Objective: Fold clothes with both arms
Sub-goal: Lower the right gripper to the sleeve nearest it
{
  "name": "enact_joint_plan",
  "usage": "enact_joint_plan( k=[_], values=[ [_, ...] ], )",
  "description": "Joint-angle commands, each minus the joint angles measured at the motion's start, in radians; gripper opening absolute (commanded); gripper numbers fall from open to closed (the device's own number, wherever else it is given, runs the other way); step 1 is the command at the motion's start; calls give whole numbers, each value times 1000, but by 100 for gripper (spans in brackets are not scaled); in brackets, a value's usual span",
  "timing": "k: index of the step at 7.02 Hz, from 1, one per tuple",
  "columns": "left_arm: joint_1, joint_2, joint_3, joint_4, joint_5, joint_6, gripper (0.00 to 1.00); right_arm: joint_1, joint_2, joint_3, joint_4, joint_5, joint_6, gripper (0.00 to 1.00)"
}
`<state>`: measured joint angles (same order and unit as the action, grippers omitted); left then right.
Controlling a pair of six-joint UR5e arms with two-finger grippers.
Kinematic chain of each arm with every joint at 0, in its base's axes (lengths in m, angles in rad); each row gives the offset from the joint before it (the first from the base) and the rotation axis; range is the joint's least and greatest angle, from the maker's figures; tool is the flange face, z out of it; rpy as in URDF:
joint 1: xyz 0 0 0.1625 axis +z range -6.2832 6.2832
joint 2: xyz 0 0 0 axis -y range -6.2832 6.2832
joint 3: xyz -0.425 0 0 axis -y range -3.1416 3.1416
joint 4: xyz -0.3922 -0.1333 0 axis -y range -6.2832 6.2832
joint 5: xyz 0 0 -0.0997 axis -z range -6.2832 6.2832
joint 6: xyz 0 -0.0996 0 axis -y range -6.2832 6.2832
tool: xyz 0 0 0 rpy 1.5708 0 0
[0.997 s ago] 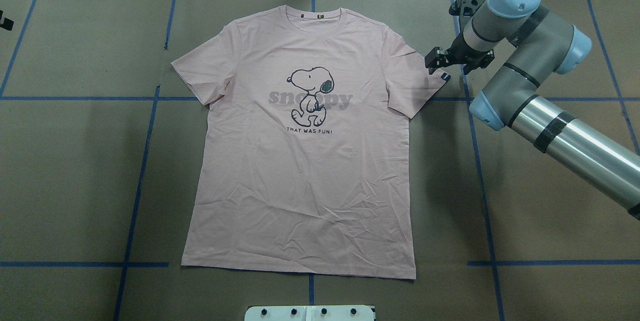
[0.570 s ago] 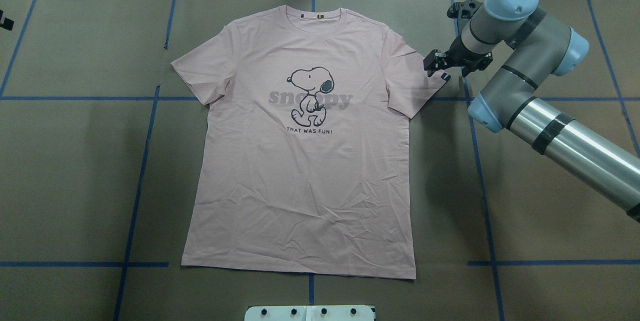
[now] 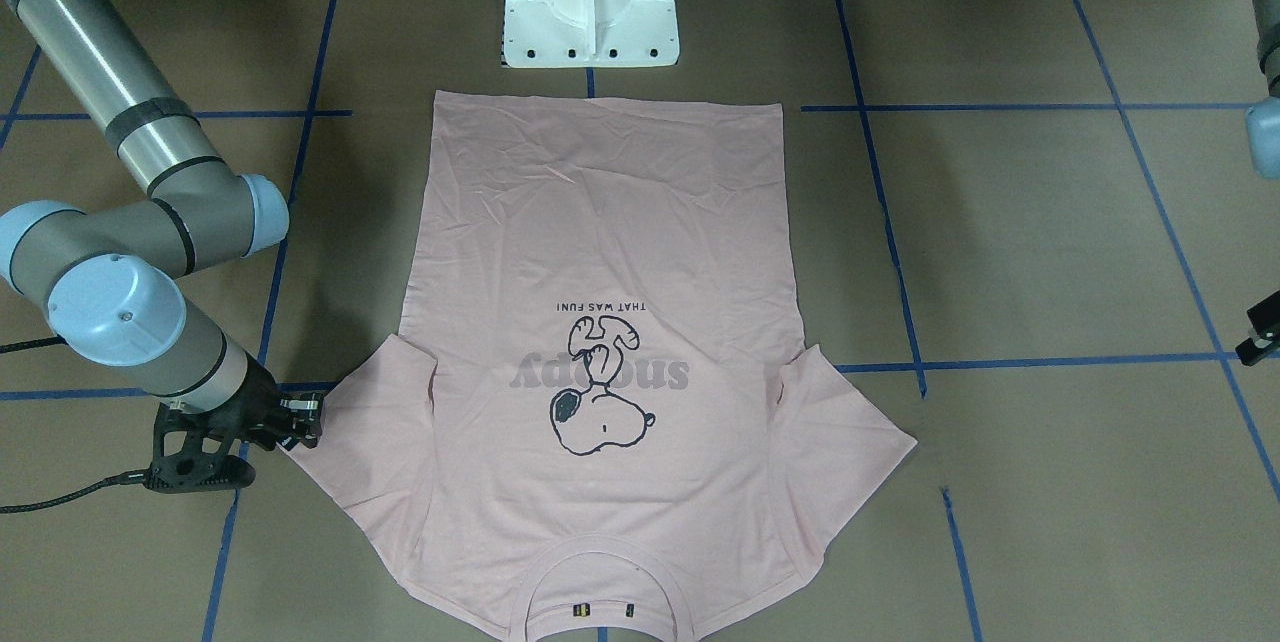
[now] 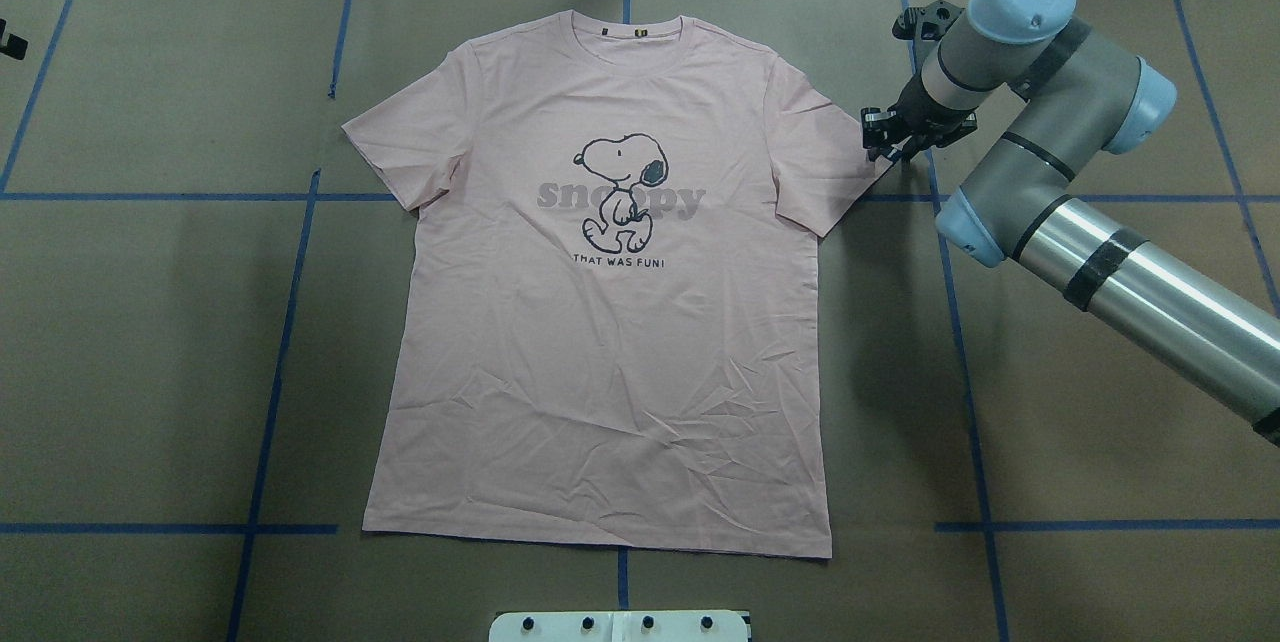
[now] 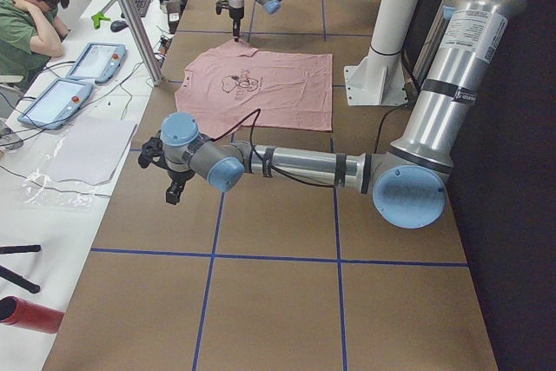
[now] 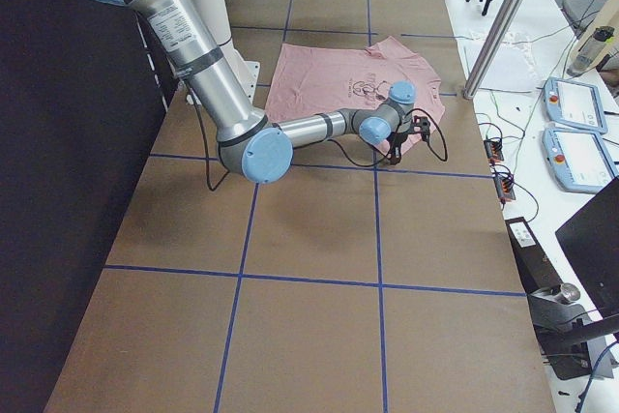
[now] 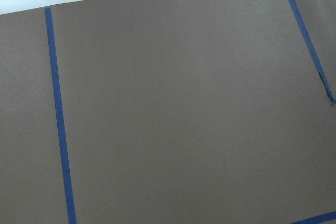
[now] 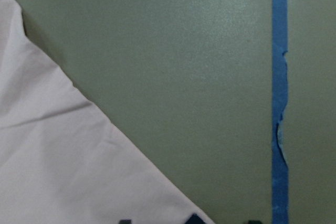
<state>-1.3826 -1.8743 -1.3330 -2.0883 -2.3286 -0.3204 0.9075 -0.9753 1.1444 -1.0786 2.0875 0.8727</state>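
Note:
The pale pink T-shirt (image 4: 600, 352) lies flat and print-up in the middle of the table, collar toward the far edge; it also shows in the front-facing view (image 3: 600, 222). My right gripper (image 4: 885, 136) is down at the outer tip of the shirt's right-hand sleeve (image 4: 830, 162), closing, with its fingers either side of the sleeve corner (image 3: 300, 422). The right wrist view shows the sleeve edge (image 8: 58, 150) on brown paper, dark fingertips (image 8: 194, 219) at the bottom. My left gripper (image 5: 171, 187) hangs over bare table far from the shirt. I cannot tell if it is open or shut.
Brown paper with blue tape lines (image 4: 280, 342) covers the table. The white pedestal (image 3: 590, 12) stands just on the near side of the shirt's hem. Past the far table edge are a seated person (image 5: 30, 15), tablets (image 5: 95, 60) and an upright metal pole (image 5: 130, 15).
My right gripper has shifted slightly right and dropped onto the sleeve tip, now covering its corner. The shirt has not moved.

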Motion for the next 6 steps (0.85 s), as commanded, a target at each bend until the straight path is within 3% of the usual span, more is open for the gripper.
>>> enact_joint_plan(
  k=[1, 6],
  values=[
    [0, 0, 0, 1, 0, 0, 100, -1, 9, 1, 0, 0, -8, 0],
    [-1, 0, 0, 2, 0, 0, 100, -31, 122, 53, 3, 8, 9, 0]
  ],
)
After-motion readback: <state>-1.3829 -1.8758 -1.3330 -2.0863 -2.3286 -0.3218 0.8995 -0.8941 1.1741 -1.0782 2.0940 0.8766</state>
